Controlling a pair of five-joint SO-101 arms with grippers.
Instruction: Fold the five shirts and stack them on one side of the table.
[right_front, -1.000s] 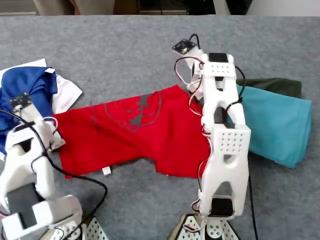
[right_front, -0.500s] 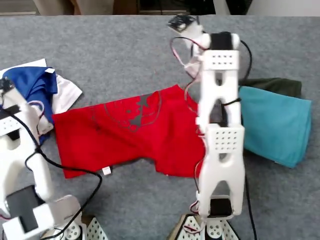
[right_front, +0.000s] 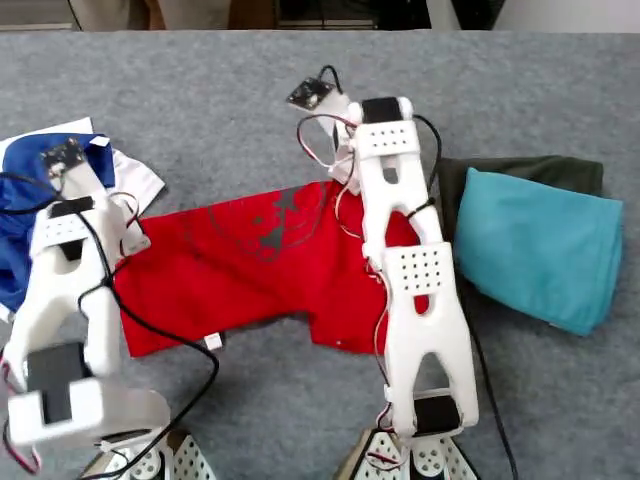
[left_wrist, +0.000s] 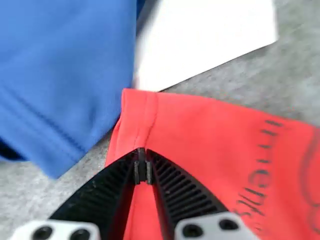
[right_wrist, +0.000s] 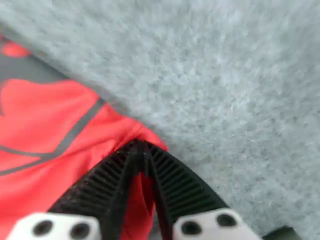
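Bench of grey cloth, on which red shirt is spread flat at centre, long axis left to right, its body lying nearward of both jaws. Folded teal shirt is seen at right. Left jaws are shut and empty just over the shirt near its far left corner; far edge, beside the grey print, is clamped in right jaws.

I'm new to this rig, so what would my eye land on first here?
A red shirt lies spread in the middle, the left end effector shut on nothing over its left end and the right end effector shut on its edge. A folded teal shirt sits beside the right arm, a blue shirt beside the left.
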